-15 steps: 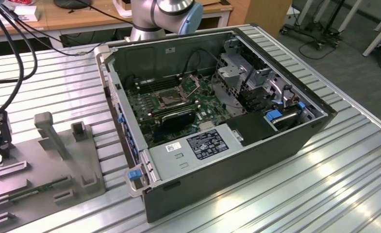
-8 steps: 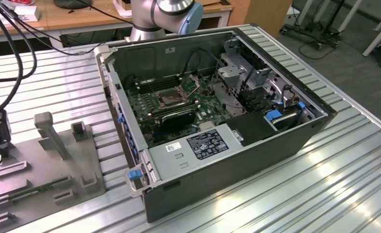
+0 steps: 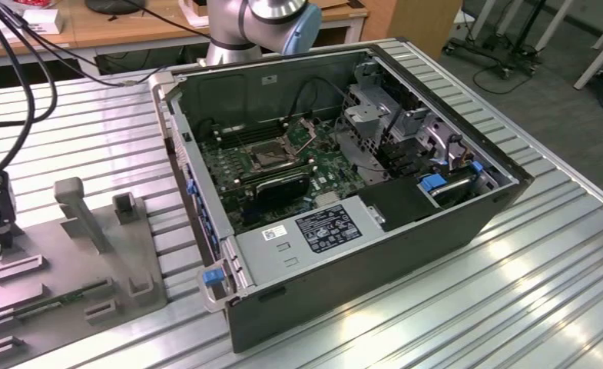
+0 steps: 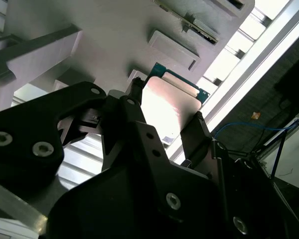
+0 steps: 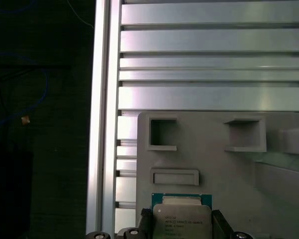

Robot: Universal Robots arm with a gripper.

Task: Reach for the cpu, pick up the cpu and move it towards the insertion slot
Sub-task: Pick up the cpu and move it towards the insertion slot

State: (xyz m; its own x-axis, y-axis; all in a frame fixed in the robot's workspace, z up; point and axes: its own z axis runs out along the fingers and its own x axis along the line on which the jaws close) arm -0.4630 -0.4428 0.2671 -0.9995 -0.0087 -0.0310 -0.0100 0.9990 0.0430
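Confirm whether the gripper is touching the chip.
Cannot tell. In the first wrist view the gripper brackets the chip closely on two sides, but neither plain contact nor a plain gap shows there.

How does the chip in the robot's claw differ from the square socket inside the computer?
The cpu has a pale silvery top with a green rim; the insertion slot has a dark centre in a shiny metal frame. The cpu is held by the gripper at the grey tray; the insertion slot sits inside the open computer case. Both are square.
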